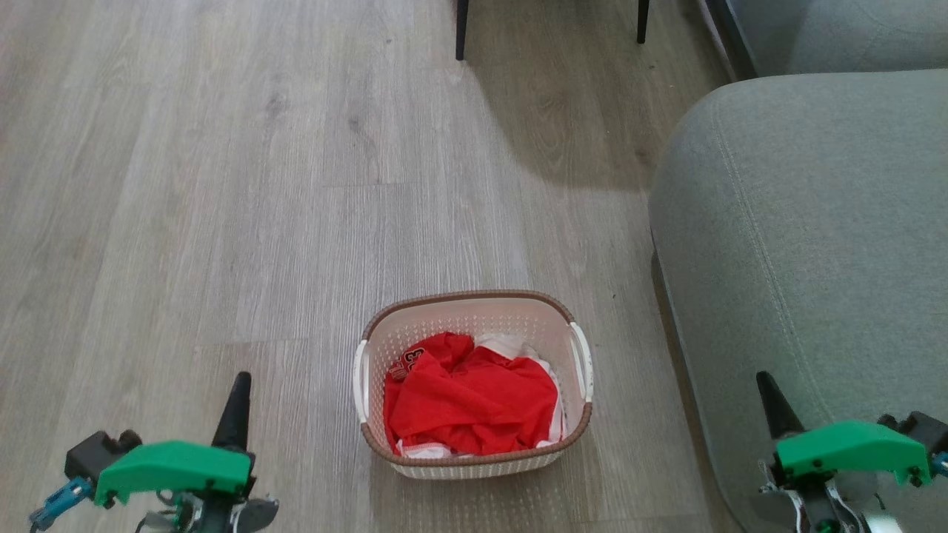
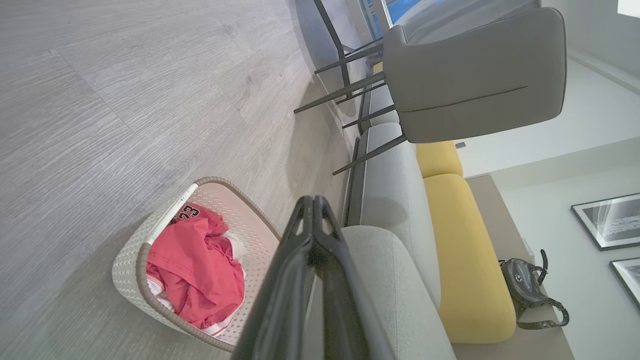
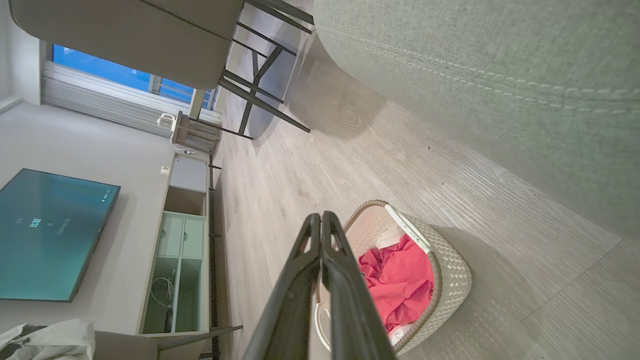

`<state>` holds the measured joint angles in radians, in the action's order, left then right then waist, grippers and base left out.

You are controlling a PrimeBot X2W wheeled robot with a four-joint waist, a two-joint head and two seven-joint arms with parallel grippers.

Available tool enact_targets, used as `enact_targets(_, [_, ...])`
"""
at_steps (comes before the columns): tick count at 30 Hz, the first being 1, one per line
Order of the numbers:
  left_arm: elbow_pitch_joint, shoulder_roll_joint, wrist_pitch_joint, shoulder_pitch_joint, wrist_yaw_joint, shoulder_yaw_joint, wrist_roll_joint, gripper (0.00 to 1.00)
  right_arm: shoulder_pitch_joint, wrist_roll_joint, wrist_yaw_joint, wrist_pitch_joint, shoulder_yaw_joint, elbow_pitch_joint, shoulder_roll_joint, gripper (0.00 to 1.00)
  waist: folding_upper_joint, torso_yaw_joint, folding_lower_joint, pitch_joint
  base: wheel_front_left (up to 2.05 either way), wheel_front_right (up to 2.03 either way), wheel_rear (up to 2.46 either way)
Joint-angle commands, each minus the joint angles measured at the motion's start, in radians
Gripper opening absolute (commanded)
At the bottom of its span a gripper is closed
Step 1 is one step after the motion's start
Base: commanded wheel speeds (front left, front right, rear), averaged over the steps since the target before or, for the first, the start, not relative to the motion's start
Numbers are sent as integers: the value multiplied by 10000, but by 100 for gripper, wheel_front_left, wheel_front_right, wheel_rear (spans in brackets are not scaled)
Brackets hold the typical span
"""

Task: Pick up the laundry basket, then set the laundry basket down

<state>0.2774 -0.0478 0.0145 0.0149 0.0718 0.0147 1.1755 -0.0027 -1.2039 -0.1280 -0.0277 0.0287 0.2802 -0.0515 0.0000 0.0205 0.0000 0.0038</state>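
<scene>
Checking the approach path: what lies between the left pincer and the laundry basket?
Bare grey wood-plank floor, seen in the head view, separates the shut left pincer from the cream perforated plastic laundry basket.

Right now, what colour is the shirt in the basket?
Red. The shirt shows best in the head view, lying in the basket.

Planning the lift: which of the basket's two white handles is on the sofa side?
The right handle of the laundry basket, as the robot sees it: it sits beside the grey sofa, while the left handle faces the wood floor.
</scene>
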Motion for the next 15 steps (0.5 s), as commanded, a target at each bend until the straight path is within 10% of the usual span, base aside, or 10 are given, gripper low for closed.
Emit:
enact_targets(1, [-308,-106,-102,-580,113,-394,311,0,-602,-318,-20,81,-76,-349,-199,0,0,-8,0,0,0,0,0])
enact_targets(15, [-314,-107,-524,-829,298,-697,1908,0,-766,-1867,-23,501,164,-358,-203,0,0,-85,0,-3,0,0,0])
